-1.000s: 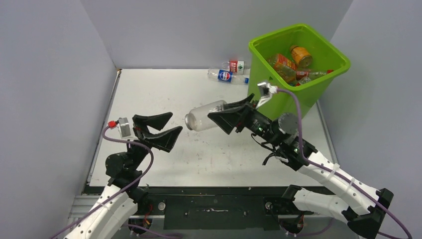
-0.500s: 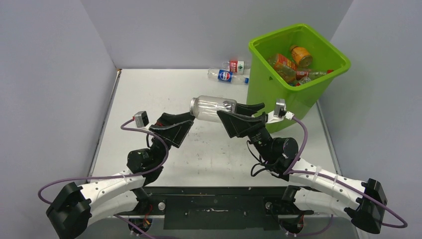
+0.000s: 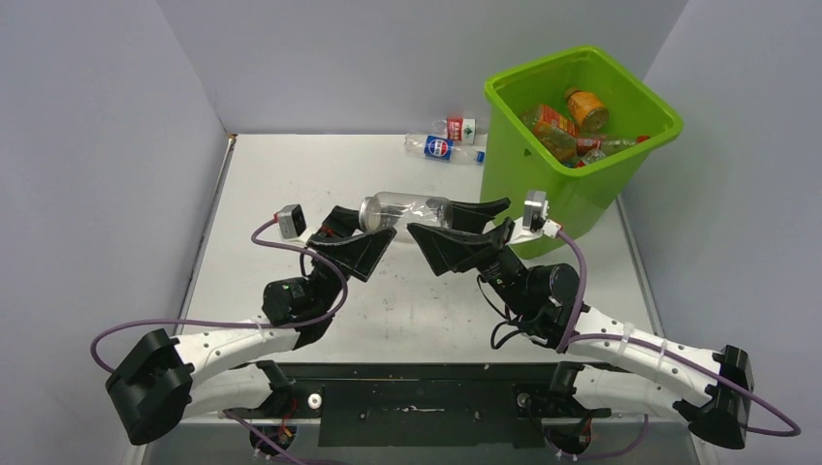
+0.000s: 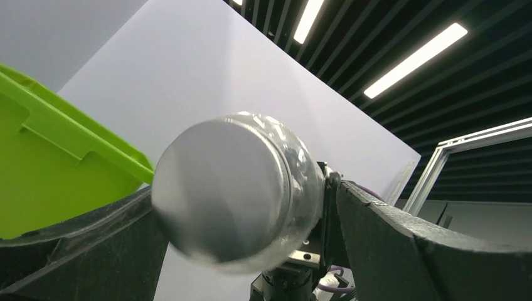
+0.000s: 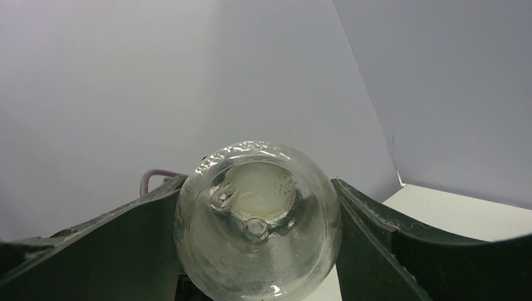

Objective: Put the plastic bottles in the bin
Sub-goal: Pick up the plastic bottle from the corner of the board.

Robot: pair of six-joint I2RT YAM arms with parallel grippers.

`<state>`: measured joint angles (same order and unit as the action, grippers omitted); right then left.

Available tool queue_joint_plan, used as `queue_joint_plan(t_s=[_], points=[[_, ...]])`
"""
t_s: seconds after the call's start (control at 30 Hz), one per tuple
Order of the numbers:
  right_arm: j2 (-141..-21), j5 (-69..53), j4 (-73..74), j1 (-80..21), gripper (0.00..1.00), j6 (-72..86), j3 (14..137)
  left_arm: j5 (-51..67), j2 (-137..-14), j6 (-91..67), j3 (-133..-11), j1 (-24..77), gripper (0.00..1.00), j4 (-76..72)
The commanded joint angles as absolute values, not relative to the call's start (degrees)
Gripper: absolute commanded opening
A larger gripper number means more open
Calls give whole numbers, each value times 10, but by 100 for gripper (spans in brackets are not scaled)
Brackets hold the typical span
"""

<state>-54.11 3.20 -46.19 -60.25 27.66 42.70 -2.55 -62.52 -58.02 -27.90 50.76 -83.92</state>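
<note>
While two arms faced each other above the pale table (image 3: 291, 184) inside grey walls, one clear bottle (image 3: 402, 210) hung level between them — the right gripper (image 3: 433, 219) clamped on its body, the left gripper (image 3: 373, 225) spread wide around its cap end. Two labelled bottles (image 3: 441, 147) lay beside the one green bin (image 3: 543, 184), which held several orange bottles (image 3: 557, 126).

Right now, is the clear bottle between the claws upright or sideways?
Sideways: the clear bottle lies horizontal, base in the right claw, other end toward the left claw.
</note>
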Motion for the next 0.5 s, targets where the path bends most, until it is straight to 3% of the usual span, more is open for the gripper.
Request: queue_joint_plan(t_s=[0.0,0.13,0.23,0.37,0.47], points=[[-530,4,-408,-619,35,222,443,-3,-659,-590,-337,532,96,-917],[-521,24,-410,-641,35,174,423,-13,-689,-606,-356,560,99,-940],[-512,38,-425,-656,35,137,400,-15,-701,-599,-375,584,86,-940],[-498,48,-428,-670,35,111,384,-22,-704,-593,-381,590,59,-941],[-486,46,-406,-673,39,103,386,-35,-698,-581,-371,590,45,-941]])
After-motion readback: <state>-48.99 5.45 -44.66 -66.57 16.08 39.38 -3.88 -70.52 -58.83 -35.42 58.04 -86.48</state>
